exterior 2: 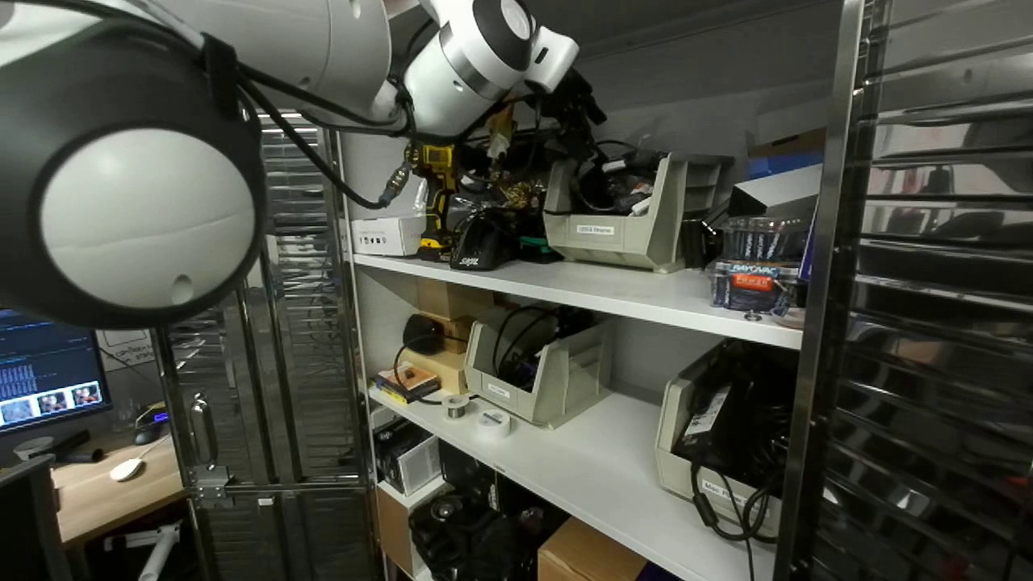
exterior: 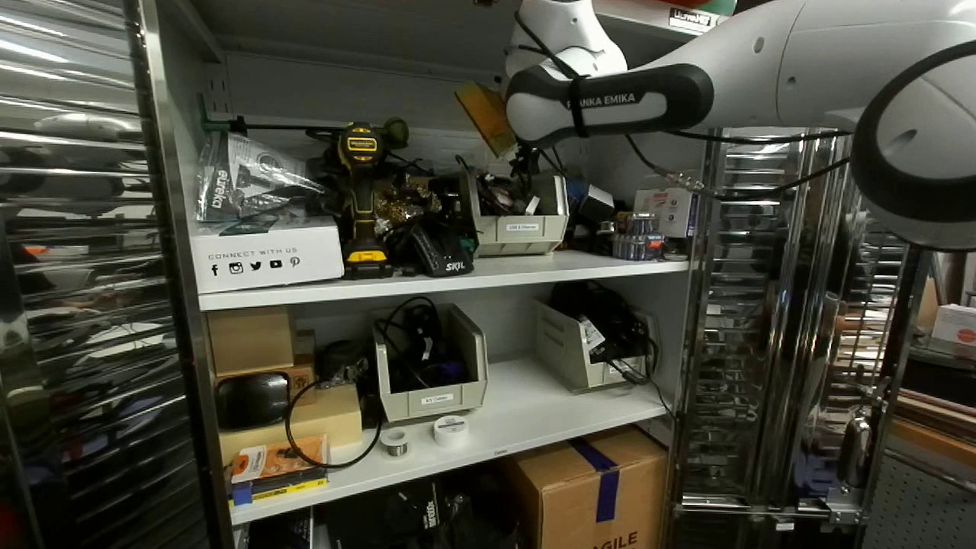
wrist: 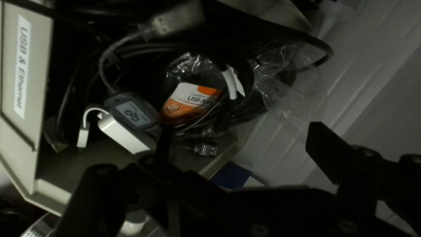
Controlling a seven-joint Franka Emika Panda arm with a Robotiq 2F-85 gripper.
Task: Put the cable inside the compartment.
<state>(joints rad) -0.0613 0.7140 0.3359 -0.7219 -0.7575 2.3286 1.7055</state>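
Observation:
A grey open-front bin labelled USB & Ethernet (wrist: 31, 144) holds tangled cables in the wrist view. It stands on the upper shelf in both exterior views (exterior: 522, 242) (exterior 2: 601, 246). A grey cable with a USB plug (wrist: 104, 65) and a black cable (wrist: 324, 49) bending past the bin's edge show there. A looped black cable (exterior: 335, 466) hangs off the lower shelf items. Which cable is meant I cannot tell. My gripper (wrist: 245, 141) is open, fingers wide apart, nothing seen between them. One finger is over the bin, the other beyond its side.
On the lower shelf (exterior: 518, 427) stand a bin of cables (exterior: 435, 404) and a bin of black cords (exterior: 560, 354). A yellow-black drill (exterior: 358, 191) and a white box (exterior: 267, 252) are left of the upper bin. Battery packs (exterior 2: 754, 282) sit right. Metal doors flank the shelves.

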